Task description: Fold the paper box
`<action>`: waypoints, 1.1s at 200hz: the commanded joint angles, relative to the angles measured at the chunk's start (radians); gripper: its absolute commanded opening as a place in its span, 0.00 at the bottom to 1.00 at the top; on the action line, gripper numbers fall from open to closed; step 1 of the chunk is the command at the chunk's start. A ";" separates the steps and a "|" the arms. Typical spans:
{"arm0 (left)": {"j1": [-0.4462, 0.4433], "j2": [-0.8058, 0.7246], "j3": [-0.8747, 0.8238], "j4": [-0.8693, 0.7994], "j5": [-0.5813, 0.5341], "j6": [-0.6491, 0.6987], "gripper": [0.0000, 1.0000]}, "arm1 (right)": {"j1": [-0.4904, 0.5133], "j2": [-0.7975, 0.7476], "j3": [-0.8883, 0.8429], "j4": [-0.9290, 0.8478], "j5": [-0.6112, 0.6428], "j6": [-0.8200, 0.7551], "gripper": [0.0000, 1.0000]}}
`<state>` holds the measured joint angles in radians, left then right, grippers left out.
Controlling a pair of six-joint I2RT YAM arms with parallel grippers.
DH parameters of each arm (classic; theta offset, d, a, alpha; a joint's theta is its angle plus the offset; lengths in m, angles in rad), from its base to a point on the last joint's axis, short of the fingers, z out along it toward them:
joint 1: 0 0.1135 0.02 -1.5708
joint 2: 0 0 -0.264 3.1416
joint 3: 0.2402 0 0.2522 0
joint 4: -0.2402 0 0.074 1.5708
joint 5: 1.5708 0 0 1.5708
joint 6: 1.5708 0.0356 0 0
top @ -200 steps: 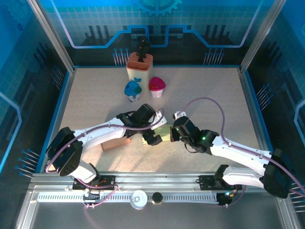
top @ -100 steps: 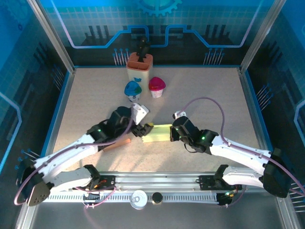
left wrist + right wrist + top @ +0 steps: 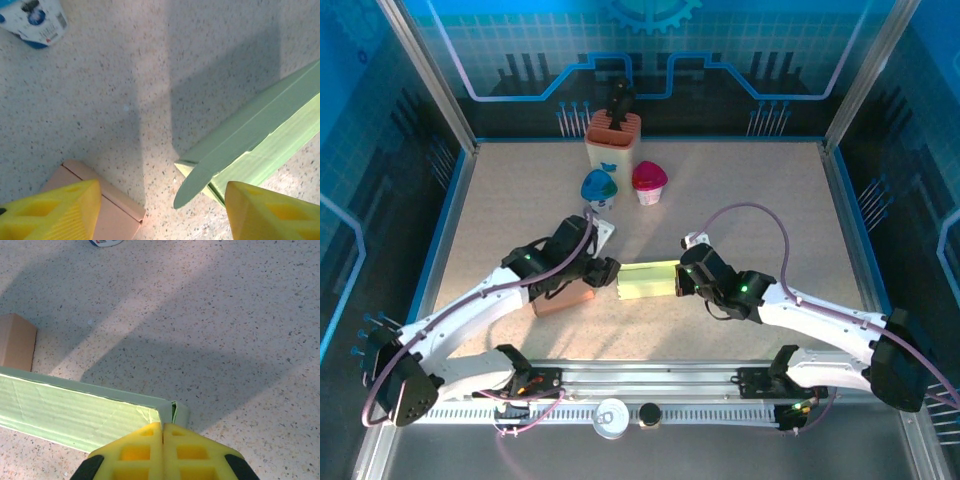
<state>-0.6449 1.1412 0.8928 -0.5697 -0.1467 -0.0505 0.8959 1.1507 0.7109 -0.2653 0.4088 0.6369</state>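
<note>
Two ends: green paper box (image 3: 647,279) lies left-right between my arms.
Left end effector (image 3: 161,202): released, straddling its loose flap end.
Right end effector (image 3: 162,430): clenched at opposite end.

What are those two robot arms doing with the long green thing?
They are folding a green paper box that lies in the middle of the table. The right gripper is shut, with its tips at the box's right end. The left gripper is open at the left end, where a loose flap sticks out, not yet tucked in.
</note>
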 commanded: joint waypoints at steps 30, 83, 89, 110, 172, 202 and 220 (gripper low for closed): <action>0.004 0.086 0.072 -0.035 0.062 0.028 0.49 | 0.013 0.006 0.034 -0.025 0.018 0.017 0.00; 0.002 0.107 0.058 -0.020 0.067 0.028 0.39 | 0.014 0.006 0.037 -0.026 0.017 0.017 0.00; 0.003 0.110 0.058 -0.021 0.064 0.026 0.38 | 0.013 0.006 0.038 -0.026 0.017 0.016 0.00; 0.003 0.117 0.057 -0.013 0.056 0.023 0.32 | 0.014 0.009 0.040 -0.024 0.016 0.015 0.00; -0.010 0.130 0.048 0.009 0.072 0.018 0.20 | 0.014 0.012 0.041 -0.026 0.018 0.016 0.00; -0.016 0.153 0.058 0.005 0.075 0.018 0.14 | 0.014 0.015 0.041 -0.026 0.019 0.020 0.00; -0.021 0.163 0.063 0.005 0.069 0.015 0.13 | 0.013 0.016 0.045 -0.027 0.020 0.021 0.00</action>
<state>-0.6571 1.2827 0.9363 -0.5701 -0.0929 -0.0277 0.8963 1.1591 0.7258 -0.2836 0.4118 0.6373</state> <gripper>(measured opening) 0.131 0.041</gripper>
